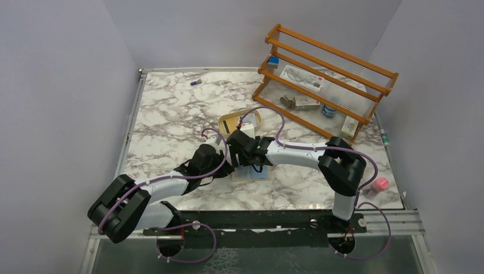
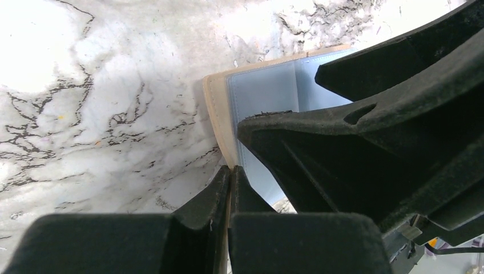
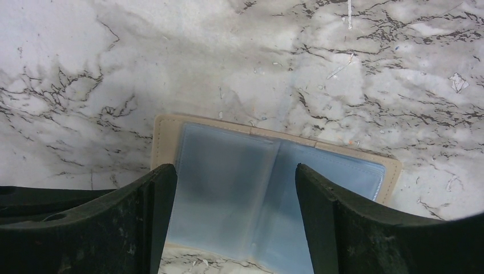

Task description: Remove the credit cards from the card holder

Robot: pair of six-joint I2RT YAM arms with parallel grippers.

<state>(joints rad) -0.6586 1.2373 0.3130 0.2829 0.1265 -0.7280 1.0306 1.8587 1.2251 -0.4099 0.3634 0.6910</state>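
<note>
**Grippers meet over the opened card holder**

Left gripper (image 2: 230,171) is clenched, its two black fingers pressed together on the beige edge of the card holder (image 2: 218,108); a thin tan strip shows between them in the left wrist view. Right gripper (image 3: 234,177) stands released, jaws wide apart. One finger is at the lower left and one at the lower right of its wrist view, flanking the pale blue clear pockets (image 3: 228,188) without closing on them. Whether the fingers touch the pockets cannot be told.

The card holder lies spread flat at the centre of the top view, slightly below the middle, with its beige border framing the pockets. No separate card can be made out through the plastic.

It rests on a white table (image 1: 171,120) veined with grey and black marble pattern, with a metal rim along its left and far edges. Plain pale grey walls (image 1: 68,85) close in on the left, back and right.

At the upper right of the table an orange wooden rack (image 1: 325,63) with clear ribbed shelves holds several small packets. An oval tan tray (image 1: 228,121) sits just behind the grippers. A pink-capped item (image 1: 380,184) stands near the right edge and a small purple thing (image 1: 196,83) lies near the far left corner. Both arms are bolted to a black strip (image 1: 257,220) along the bottom of the frame.
</note>
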